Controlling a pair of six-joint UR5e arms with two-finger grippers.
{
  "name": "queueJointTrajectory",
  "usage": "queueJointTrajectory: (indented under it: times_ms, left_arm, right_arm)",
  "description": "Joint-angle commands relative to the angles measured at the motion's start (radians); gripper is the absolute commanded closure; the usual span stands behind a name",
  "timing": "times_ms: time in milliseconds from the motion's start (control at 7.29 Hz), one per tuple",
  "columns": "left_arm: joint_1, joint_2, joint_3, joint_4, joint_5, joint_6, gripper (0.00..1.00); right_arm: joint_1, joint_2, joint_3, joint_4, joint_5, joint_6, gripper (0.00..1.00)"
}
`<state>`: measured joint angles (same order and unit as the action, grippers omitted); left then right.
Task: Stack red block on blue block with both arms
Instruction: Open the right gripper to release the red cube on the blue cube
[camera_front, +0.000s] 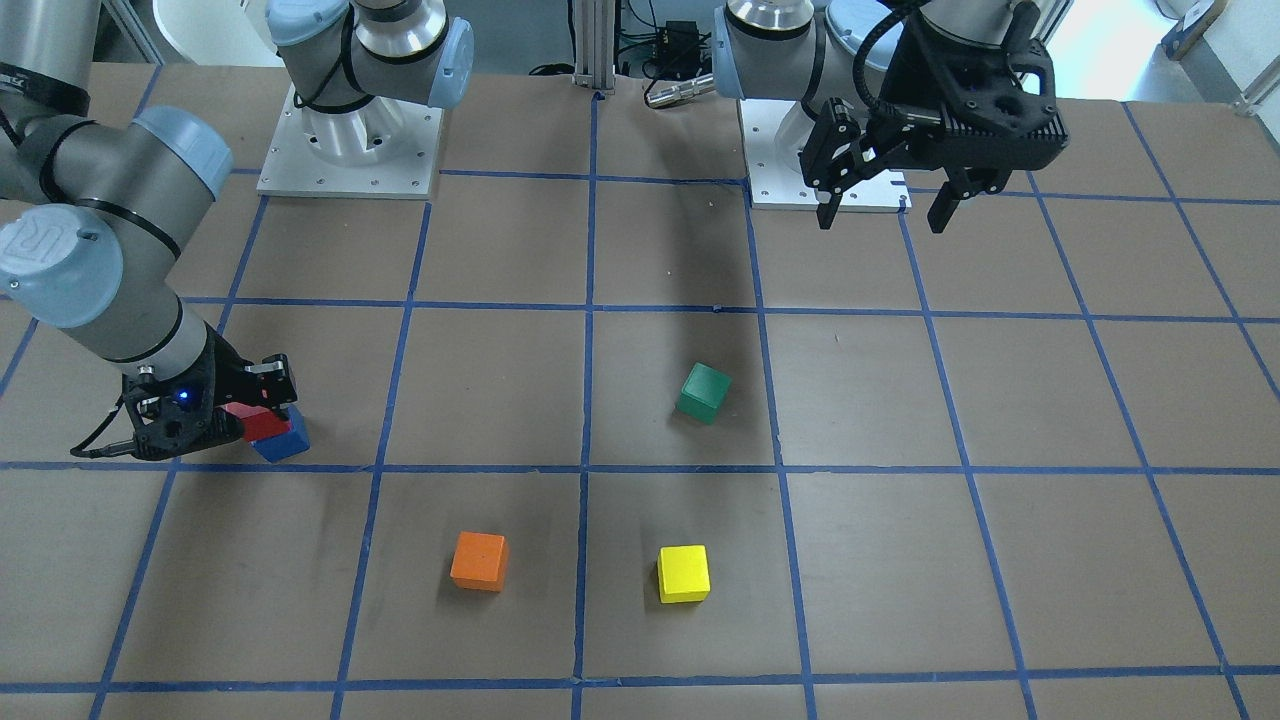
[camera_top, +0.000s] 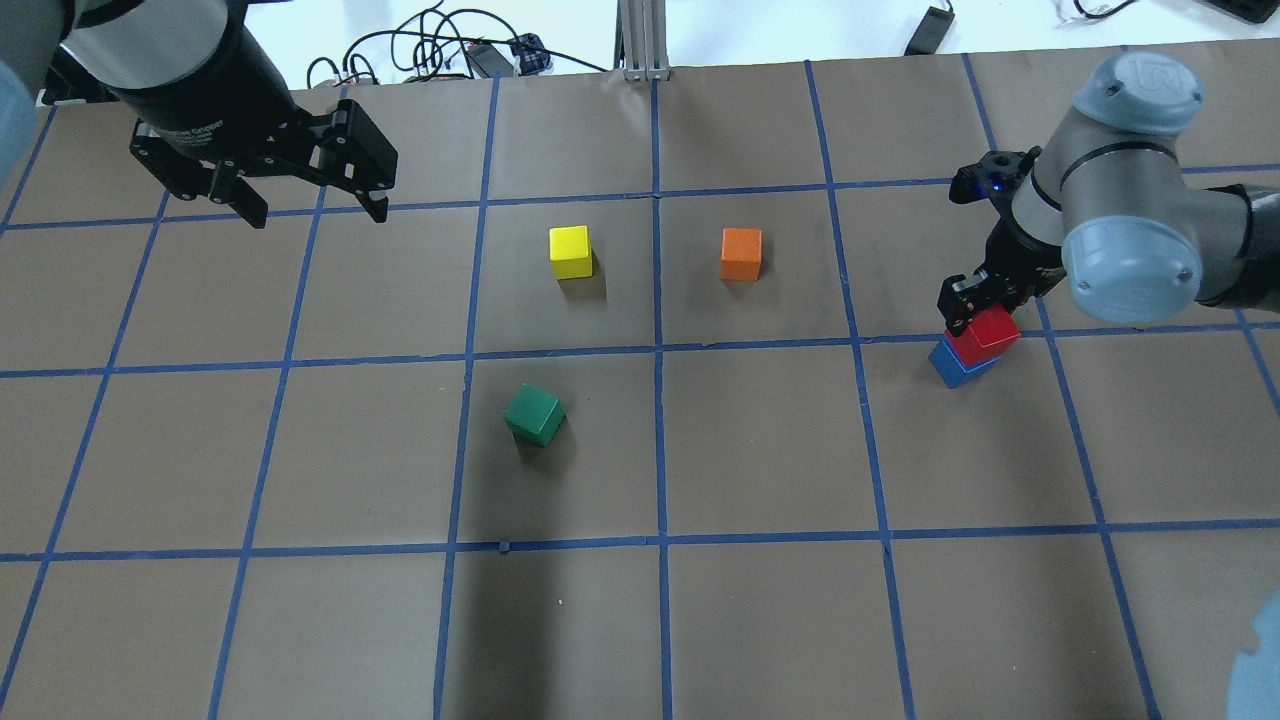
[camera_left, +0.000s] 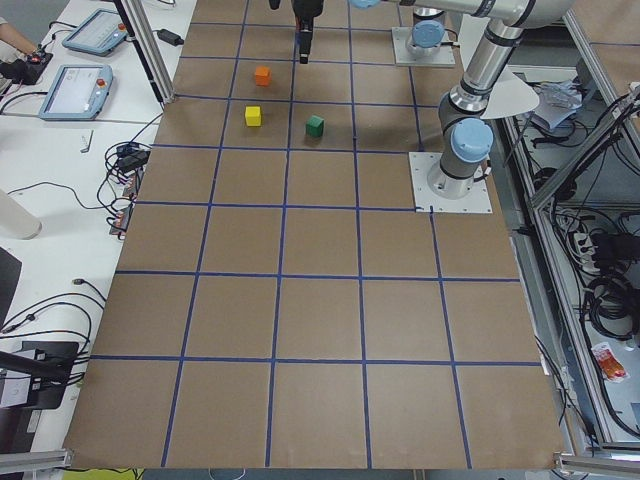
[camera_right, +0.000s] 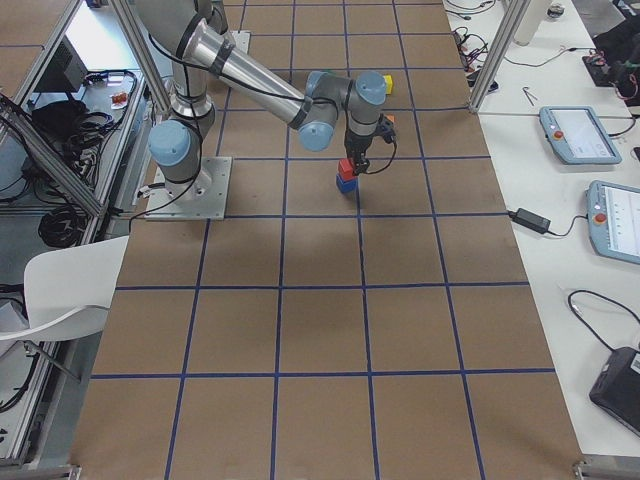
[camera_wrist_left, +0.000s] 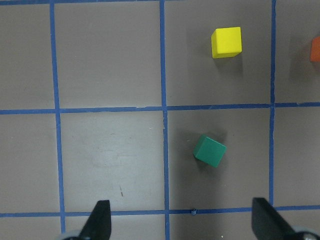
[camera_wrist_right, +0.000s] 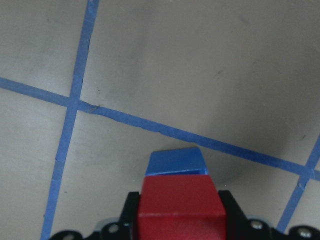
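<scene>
The red block (camera_top: 988, 333) sits on top of the blue block (camera_top: 958, 365) at the right of the overhead view, slightly offset and turned against it. My right gripper (camera_top: 978, 318) is shut on the red block, with a finger against each side in the right wrist view, where the red block (camera_wrist_right: 180, 205) covers most of the blue block (camera_wrist_right: 175, 162). From the front the stack shows at the left: red block (camera_front: 262, 422), blue block (camera_front: 283, 440). My left gripper (camera_top: 315, 212) hangs open and empty, high over the far left of the table.
A green cube (camera_top: 534, 414) lies turned near the table's middle. A yellow cube (camera_top: 571, 251) and an orange cube (camera_top: 741, 253) stand farther out. The two arm bases (camera_front: 350, 150) are bolted on at the robot's side. Blue tape lines grid the brown table.
</scene>
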<state>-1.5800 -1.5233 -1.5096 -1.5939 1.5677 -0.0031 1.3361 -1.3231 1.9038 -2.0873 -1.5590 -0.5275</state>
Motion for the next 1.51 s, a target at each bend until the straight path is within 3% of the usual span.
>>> queueJointTrajectory:
  times_ms: [0, 137, 275, 412, 549, 686, 824, 1235, 1373]
  left_arm:
    - [0.0, 0.0, 0.0, -0.001, 0.0, 0.0, 0.0]
    - [0.0, 0.0, 0.0, 0.0, 0.0, 0.0, 0.0]
    - [0.0, 0.0, 0.0, -0.001, 0.0, 0.0, 0.0]
    - [0.0, 0.0, 0.0, 0.002, -0.001, 0.0, 0.0]
    - [0.0, 0.0, 0.0, 0.0, -0.001, 0.0, 0.0]
    - [0.0, 0.0, 0.0, 0.0, -0.001, 0.0, 0.0]
    - [0.0, 0.0, 0.0, 0.002, -0.001, 0.0, 0.0]
    - [0.0, 0.0, 0.0, 0.0, -0.001, 0.0, 0.0]
    - [0.0, 0.0, 0.0, 0.0, -0.001, 0.0, 0.0]
  right_arm:
    - [0.0, -0.001, 0.001, -0.003, 0.0, 0.0, 1.0]
    - [0.0, 0.001, 0.003, -0.005, -0.001, 0.0, 1.0]
    - [0.0, 0.001, 0.003, -0.005, -0.001, 0.001, 0.83]
    - [0.0, 0.001, 0.003, -0.005, -0.001, 0.001, 0.77]
    - [0.0, 0.001, 0.003, -0.005, -0.001, 0.0, 0.64]
    - [0.0, 0.001, 0.001, -0.007, -0.004, -0.003, 0.34]
    - [0.0, 0.001, 0.003, -0.007, -0.006, -0.003, 0.26]
    - [0.0, -0.001, -0.003, -0.002, -0.007, -0.002, 0.18]
    - [0.0, -0.01, -0.017, 0.003, -0.001, 0.012, 0.0]
